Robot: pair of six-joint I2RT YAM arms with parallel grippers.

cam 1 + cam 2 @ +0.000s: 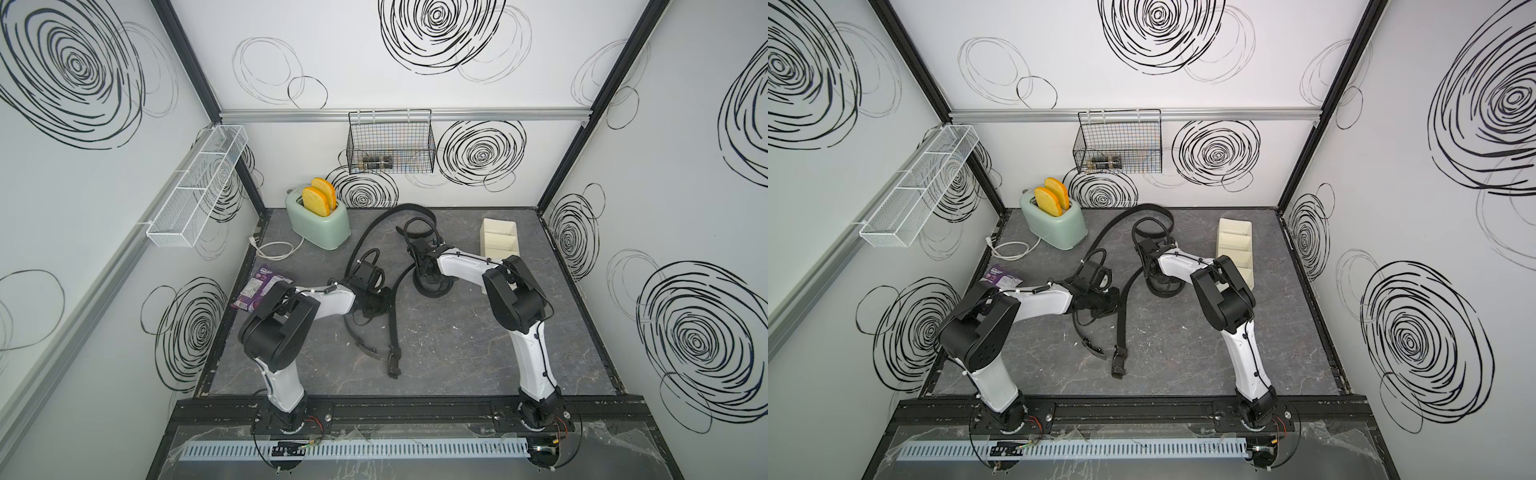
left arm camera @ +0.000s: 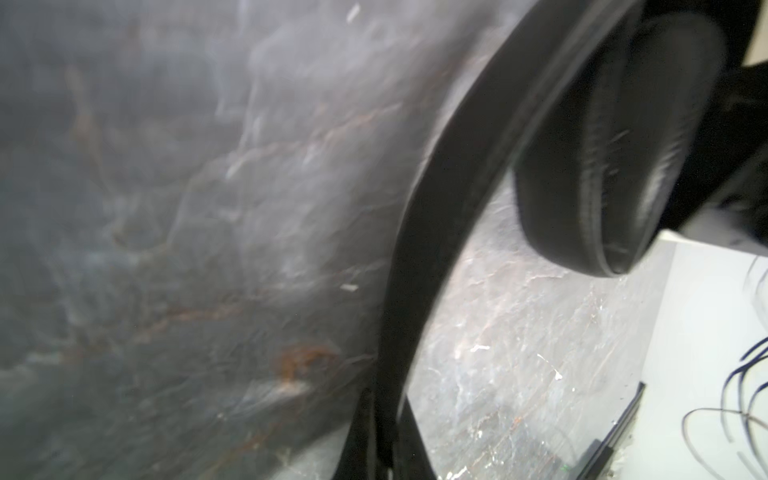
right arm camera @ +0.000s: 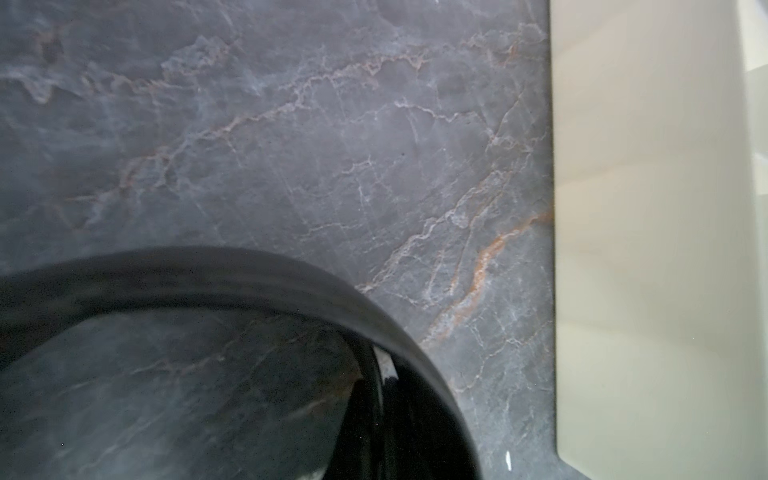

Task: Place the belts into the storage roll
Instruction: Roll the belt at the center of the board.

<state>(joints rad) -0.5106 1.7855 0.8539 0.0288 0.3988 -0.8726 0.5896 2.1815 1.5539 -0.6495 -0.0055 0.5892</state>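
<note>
One black belt [image 1: 392, 332] lies down the middle of the table, with its buckle end [image 1: 392, 365] toward the front and its far end wound into a coil [image 1: 432, 289]. My left gripper [image 1: 376, 307] is shut on this belt's strap [image 2: 415, 249], which runs from the jaws [image 2: 384, 457] past the coil [image 2: 623, 145]. My right gripper [image 1: 428, 276] is over the coil, shut on its outer wrap [image 3: 249, 270] at the jaws [image 3: 382, 436]. A second belt [image 1: 374, 232] arcs from the back centre toward my left arm. The cream storage roll [image 1: 500, 239] [image 3: 648, 249] stands right of the coil.
A mint toaster [image 1: 318, 224] with two toast slices and a white cord [image 1: 274, 249] sit at the back left. A purple packet [image 1: 259, 286] lies by the left wall. A black wire basket [image 1: 390, 145] and a white mesh shelf [image 1: 195, 195] hang on the walls.
</note>
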